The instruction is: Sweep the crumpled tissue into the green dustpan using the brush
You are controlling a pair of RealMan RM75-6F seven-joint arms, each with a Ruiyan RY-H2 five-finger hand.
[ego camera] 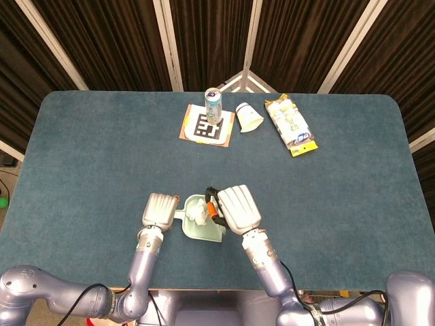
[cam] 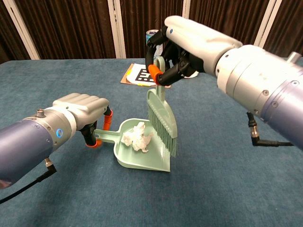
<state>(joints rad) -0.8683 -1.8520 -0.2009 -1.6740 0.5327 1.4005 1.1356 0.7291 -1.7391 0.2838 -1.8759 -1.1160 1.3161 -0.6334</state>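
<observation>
The green dustpan lies on the blue table with the white crumpled tissue inside it. My left hand grips the dustpan's handle at its left side. My right hand holds the green brush by its upper handle, bristles pointing down at the pan's right edge, just right of the tissue. In the head view the right hand hides most of the brush.
At the back of the table a drinks can stands on a card with a printed marker. A tipped white cup and a yellow snack packet lie to its right.
</observation>
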